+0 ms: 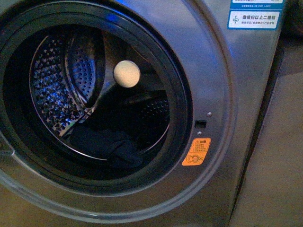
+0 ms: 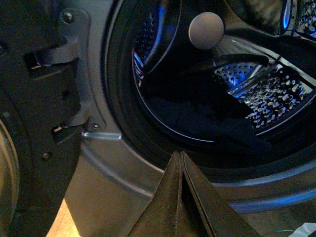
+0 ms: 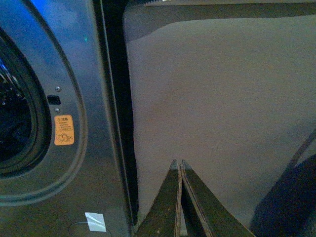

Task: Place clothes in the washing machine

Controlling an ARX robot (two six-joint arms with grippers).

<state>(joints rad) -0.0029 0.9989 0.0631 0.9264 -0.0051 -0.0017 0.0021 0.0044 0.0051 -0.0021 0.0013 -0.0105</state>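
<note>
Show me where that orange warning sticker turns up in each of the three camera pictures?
Front view: orange sticker lower right of the porthole, on the grey front panel.
Left wrist view: not in it.
Right wrist view: orange sticker beside the porthole rim.
Shared landmark: the small dark latch slot above it.

The washing machine (image 1: 222,71) drum (image 1: 57,85) carries the load. The clothes (image 1: 106,144), a dark navy garment, lie directly on the drum floor at the near edge, just inside the black-rimmed porthole (image 1: 182,109).
</note>
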